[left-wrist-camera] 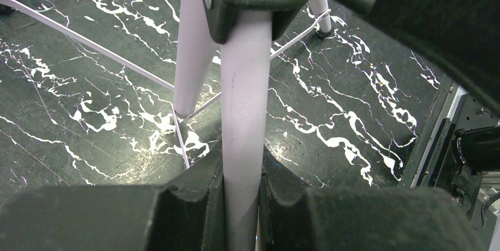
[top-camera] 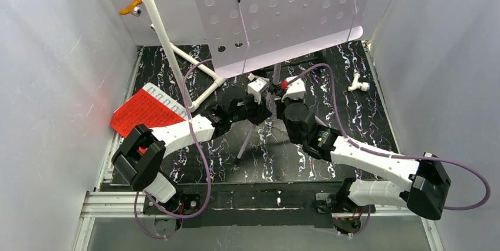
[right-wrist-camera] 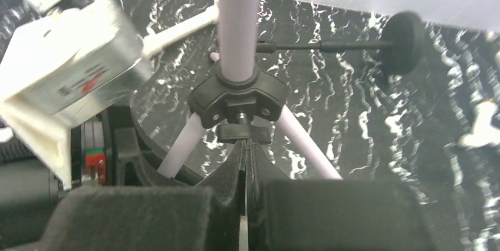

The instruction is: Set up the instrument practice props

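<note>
The lilac music stand (top-camera: 277, 9) stands mid-worktop (top-camera: 365, 115). My left pincer (left-wrist-camera: 242, 186) pinches one of its lilac tubes by the tripod hub (right-wrist-camera: 239, 95). My right pincer (right-wrist-camera: 244, 157) is pressed together at the hub's knob. A red music sheet (top-camera: 144, 112) lies far left.

Left arm (top-camera: 177, 133) and right arm (top-camera: 365, 159) reaching inward, left pincer (left-wrist-camera: 242, 171) clamped, right pincer (right-wrist-camera: 244, 151) fully closed
</note>
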You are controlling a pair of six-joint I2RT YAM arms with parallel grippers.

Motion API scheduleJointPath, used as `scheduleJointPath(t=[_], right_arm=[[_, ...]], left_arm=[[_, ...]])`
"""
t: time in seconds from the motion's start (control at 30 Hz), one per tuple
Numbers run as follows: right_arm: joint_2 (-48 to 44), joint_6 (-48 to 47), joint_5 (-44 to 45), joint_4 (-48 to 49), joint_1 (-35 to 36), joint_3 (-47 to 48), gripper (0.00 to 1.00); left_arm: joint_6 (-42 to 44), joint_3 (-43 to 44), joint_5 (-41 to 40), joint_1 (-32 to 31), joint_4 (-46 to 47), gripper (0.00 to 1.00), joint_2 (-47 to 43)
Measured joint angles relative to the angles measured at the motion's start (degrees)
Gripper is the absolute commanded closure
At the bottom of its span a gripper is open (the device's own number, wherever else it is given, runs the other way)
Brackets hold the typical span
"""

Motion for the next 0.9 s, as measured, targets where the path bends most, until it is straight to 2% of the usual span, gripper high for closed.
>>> scheduleJointPath(t=[0.1, 0.17, 0.2, 0.3, 0.4, 0.57, 0.67, 0.83, 0.9], right_arm=[[-1.62, 10.82, -1.62, -1.18, -2.49, -0.76, 0.99], [-3.45, 18.16, -4.9, -1.27, -6.75, -2.14, 0.96], [-4.17, 21.18, -6.86, -0.9, -8.68, -2.86, 0.91], [-5.22, 22.97, -11.52, -0.57, -12.35, -4.09, 0.64], [-5.25, 19.37, -16.06, -1.03, -12.22, -4.02, 0.47], [-6.58, 7.34, -18.16, -0.87, -11.45, -3.58, 0.35], [-6.34, -3.23, -18.18, -1.4, -8.81, -1.77, 0.34], [-3.19, -10.8, -20.26, -3.72, -5.01, 1.11, 0.37], [-1.97, -13.64, -20.26, -4.46, -3.67, 1.66, 0.41]], left_arm=[[-0.09, 0.0, -0.09, 0.0, 0.0, 1.0, 0.0], [-0.17, 0.0, -0.02, 0.0, -0.02, 1.0, 0.0], [-0.17, 0.0, -0.02, 0.0, -0.02, 1.0, 0.0], [-0.17, 0.0, -0.04, 0.0, -0.04, 1.0, -0.02], [-0.2, 0.0, -0.11, 0.0, -0.26, 1.0, -0.15], [-0.2, 0.0, -0.07, 0.0, -0.87, 1.0, -0.35], [-0.2, 0.0, -0.07, 0.0, -0.87, 1.0, -0.37], [-0.17, 0.0, -0.15, 0.0, -0.87, 1.0, -0.35], [-0.17, 0.0, -0.17, 0.0, -0.87, 1.0, -0.35]])
